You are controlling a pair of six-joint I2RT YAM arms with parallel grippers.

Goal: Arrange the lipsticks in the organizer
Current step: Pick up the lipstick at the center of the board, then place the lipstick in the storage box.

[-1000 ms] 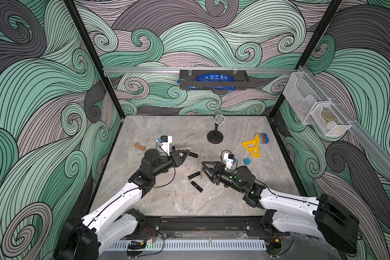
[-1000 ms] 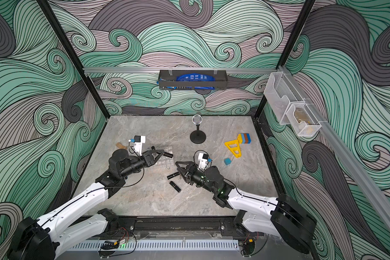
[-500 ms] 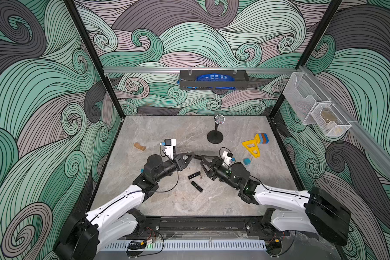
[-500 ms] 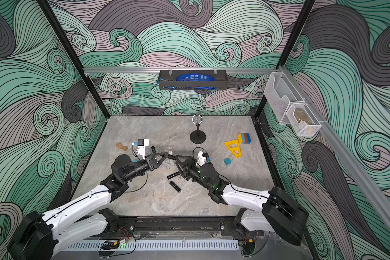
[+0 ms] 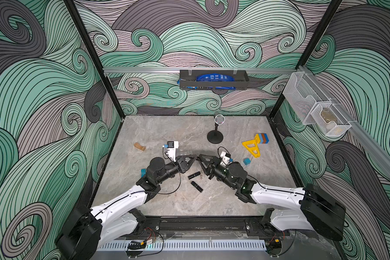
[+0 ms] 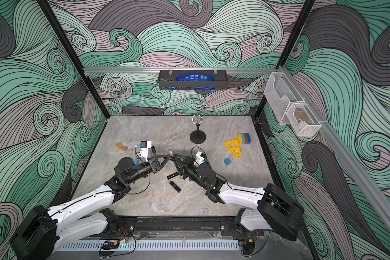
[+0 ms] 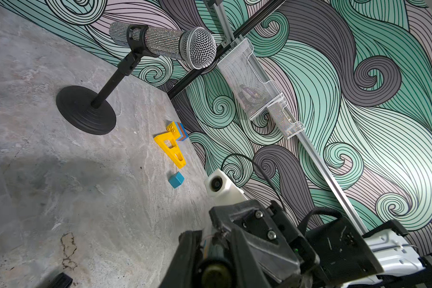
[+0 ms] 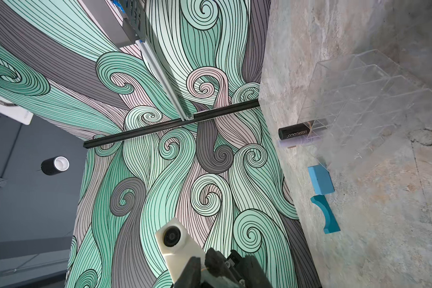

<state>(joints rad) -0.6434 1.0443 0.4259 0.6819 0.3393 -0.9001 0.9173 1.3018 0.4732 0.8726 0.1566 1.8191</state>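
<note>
A: Top views first. Where are the grippers?
B: In both top views the left gripper (image 5: 194, 157) and right gripper (image 5: 201, 157) meet tip to tip over the table (image 5: 167, 202). One loose lipstick (image 5: 194, 175) and a second loose lipstick (image 5: 196, 186) lie flat near each other, on the robot's side of the tips.
A: Organizer?
B: The clear organizer (image 5: 185, 150) shows faintly, just past the tips on the far side.
A: Left wrist view?
B: The left jaws are pinched onto the gripped lipstick (image 7: 215, 273), a dark round tube seen end-on. The right gripper's body sits close against it. The microphone (image 7: 175, 47) and blue cube (image 7: 176, 180) are well apart.
A: Right wrist view?
B: The right fingertips look nearly together. I cannot tell whether they are clamped on anything. The organizer rests on the table with a standing lipstick (image 8: 294, 131) upright in an edge cell. The lavender tube (image 8: 302, 142) is just beside it, and I cannot tell which cell it is in.
</note>
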